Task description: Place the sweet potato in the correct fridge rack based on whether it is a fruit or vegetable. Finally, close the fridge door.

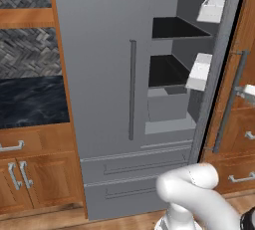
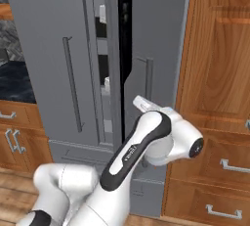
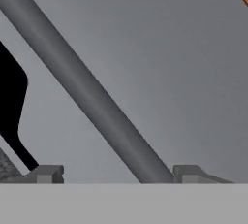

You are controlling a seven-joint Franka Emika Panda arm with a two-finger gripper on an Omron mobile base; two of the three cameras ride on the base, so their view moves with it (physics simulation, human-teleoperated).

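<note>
— What is staying hidden from you?

— I am not managing to tell where the sweet potato is lying. The dark shelves [image 1: 175,28] inside the tall grey fridge [image 1: 99,74] are sitting in shadow, and the lower compartment is looking blurred.

— Are the views giving you different things?

— The left base view is looking into the fridge, past the white plastic door bins [image 1: 211,9]. The right base view is catching the grey right-hand door [image 2: 156,34] standing ajar beside the brown wooden cabinet [image 2: 219,73], with the white arm [image 2: 141,142] reaching toward the door's long grey bar handle [image 2: 148,79].

— And the two-finger gripper [image 3: 118,174]?

— In the hand view its jaws are standing apart, gripping nothing. The bar handle is running diagonally between the grey finger tips [image 3: 46,174], nearer the right one.

— So, potato relative to gripper?

— I cannot tell.
</note>
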